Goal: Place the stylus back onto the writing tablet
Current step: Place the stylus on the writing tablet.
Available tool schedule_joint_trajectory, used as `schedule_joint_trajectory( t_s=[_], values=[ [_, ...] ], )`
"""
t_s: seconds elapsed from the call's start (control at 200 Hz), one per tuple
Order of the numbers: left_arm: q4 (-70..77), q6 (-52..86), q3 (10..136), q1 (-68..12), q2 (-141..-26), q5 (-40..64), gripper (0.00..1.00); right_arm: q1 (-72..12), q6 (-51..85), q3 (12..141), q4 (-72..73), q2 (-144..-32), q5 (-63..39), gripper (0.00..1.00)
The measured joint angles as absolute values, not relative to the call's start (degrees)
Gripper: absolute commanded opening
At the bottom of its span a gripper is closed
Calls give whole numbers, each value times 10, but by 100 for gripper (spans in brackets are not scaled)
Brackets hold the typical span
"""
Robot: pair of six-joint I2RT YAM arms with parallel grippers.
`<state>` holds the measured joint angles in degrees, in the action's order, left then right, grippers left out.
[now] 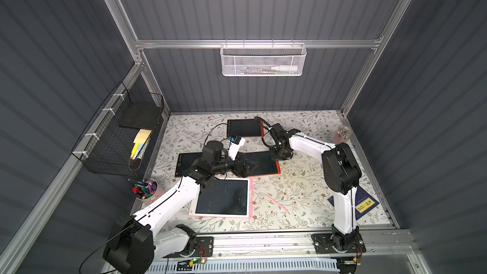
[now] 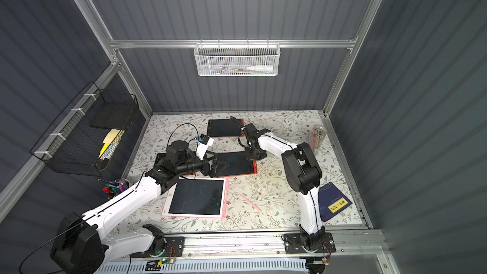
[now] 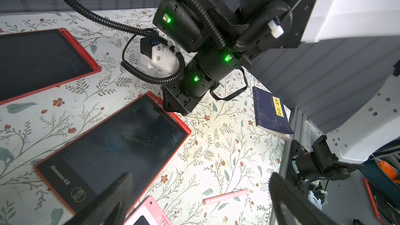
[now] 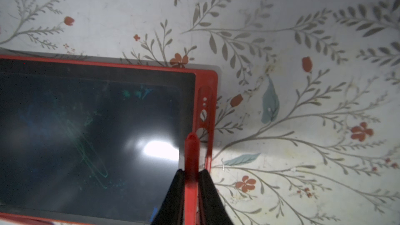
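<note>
Since the holder slot [image 4: 204, 113] runs along the edge of the tablet [image 4: 97, 126], right gripper [image 4: 191, 170] pinches the red stylus [image 4: 191, 152] lined up with it; left gripper [image 1: 249, 166] gapes wide, holding nothing.

The slim red stylus [image 4: 191, 154] is pinched in the right pincer [image 4: 191, 173]. Its rounded end is over the screen edge of the red-framed writing tablet [image 4: 207, 76], just beside the slotted side rail. The tablet lies flat on the worktop [image 4: 303, 83], its dark screen faintly scribbled green.
</note>
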<state>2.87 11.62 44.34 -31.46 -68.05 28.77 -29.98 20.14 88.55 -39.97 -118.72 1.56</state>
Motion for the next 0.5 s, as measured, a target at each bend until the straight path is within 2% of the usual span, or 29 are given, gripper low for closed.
schedule_joint_trajectory(
  t_s=[0.5],
  values=[
    [29,116,443,-314,-682,288,99,-285,194,921,-404,-1216,15,18]
  ],
)
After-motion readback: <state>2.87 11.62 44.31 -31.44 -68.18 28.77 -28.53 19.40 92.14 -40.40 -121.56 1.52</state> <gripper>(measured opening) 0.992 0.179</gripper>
